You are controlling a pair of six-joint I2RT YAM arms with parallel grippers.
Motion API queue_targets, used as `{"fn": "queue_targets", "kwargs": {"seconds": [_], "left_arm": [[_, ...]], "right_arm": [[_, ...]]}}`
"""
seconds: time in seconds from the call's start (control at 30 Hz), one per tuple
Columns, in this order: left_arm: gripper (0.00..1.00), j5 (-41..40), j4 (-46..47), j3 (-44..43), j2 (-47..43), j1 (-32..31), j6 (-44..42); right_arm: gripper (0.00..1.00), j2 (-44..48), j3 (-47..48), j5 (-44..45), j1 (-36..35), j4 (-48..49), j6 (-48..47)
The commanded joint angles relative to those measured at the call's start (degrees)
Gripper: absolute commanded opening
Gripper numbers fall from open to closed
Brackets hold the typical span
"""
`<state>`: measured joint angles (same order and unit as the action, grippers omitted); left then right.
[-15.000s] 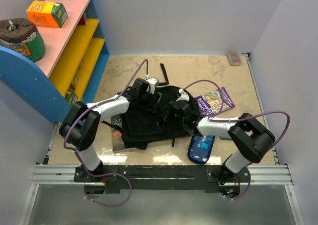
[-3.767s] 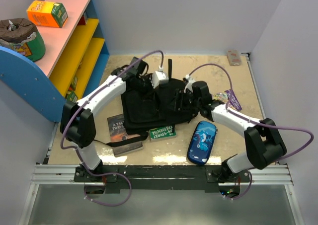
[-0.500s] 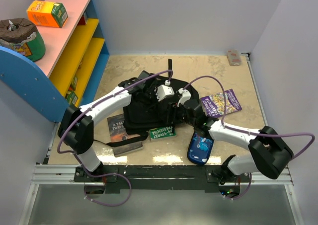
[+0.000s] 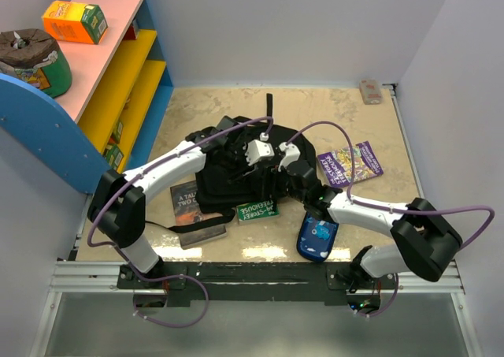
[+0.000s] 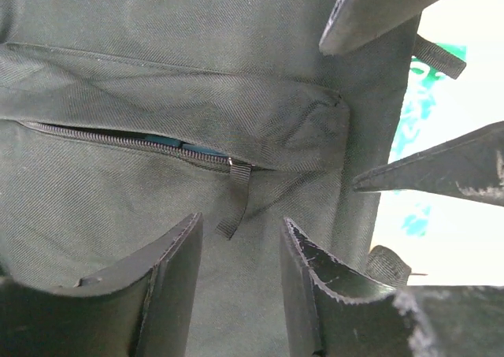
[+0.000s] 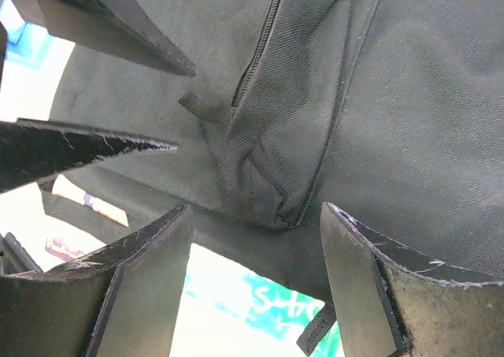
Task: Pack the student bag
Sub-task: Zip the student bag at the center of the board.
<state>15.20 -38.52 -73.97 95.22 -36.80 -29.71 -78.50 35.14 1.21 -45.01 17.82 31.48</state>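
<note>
we see the student bag (image 4: 224,185) lying flat on the table (image 4: 354,117) between both arms, left gripper (image 5: 238,235) jaws apart over its zip pull (image 5: 235,206), holding nothing, right gripper (image 6: 256,215) spread wide above the black fabric, empty

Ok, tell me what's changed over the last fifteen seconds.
The floppy black fabric backpack slid farther back on the table, uncovering a green book. The left gripper has partly closed over the black zip pull; the right gripper is open. The blue patterned pencil case and orange carton stayed put.
</note>
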Motion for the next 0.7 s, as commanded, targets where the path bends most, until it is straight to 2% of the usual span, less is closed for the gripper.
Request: {"fn": "queue_targets", "kwargs": {"seconds": [0.0,0.2,0.4,0.67], "left_arm": [[0.48,1.2,3.2,2.4,-1.1,-0.1,-3.5],[0.47,0.0,5.6,4.0,1.1,0.0,-5.2],[0.41,-1.6,9.8,4.3,1.5,0.6,-4.5],[0.17,-0.4,9.4,5.0,1.9,0.7,-5.0]], "right_arm": [[0.68,2.0,-1.8,2.7,-0.3,2.7,0.7],[0.68,6.9,-4.6,4.0,-0.4,2.5,3.1],[0.67,6.3,-4.5,4.0,-0.3,2.0,3.5],[0.66,6.3,-4.0,3.9,-0.3,1.6,3.2]]}}
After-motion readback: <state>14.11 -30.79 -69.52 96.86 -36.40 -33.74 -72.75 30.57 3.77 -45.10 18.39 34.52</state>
